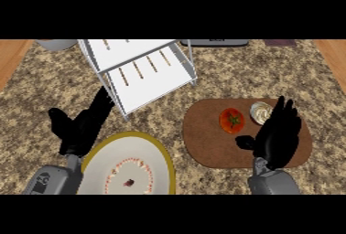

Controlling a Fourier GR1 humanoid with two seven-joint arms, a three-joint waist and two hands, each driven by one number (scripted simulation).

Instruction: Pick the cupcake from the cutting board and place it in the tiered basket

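Observation:
A brown cutting board (206, 141) lies right of centre on the speckled counter. At its far right edge sits the cupcake (260, 112), pale with a white top, partly hidden by my right hand. My right hand (278, 135) hovers over the board just beside and in front of the cupcake, fingers straight and pointing away, holding nothing. The white tiered basket (138, 68) stands at the upper left, tilted in view, with slatted shelves. My left hand (79, 125) stays open left of the basket's near corner, fingers up.
A red tomato (232, 120) sits on the board just left of the cupcake. A white plate with a yellow rim (128, 167) lies at the lower left by my left forearm. A grey bowl (55, 44) and a dark appliance (215, 42) line the counter's far edge.

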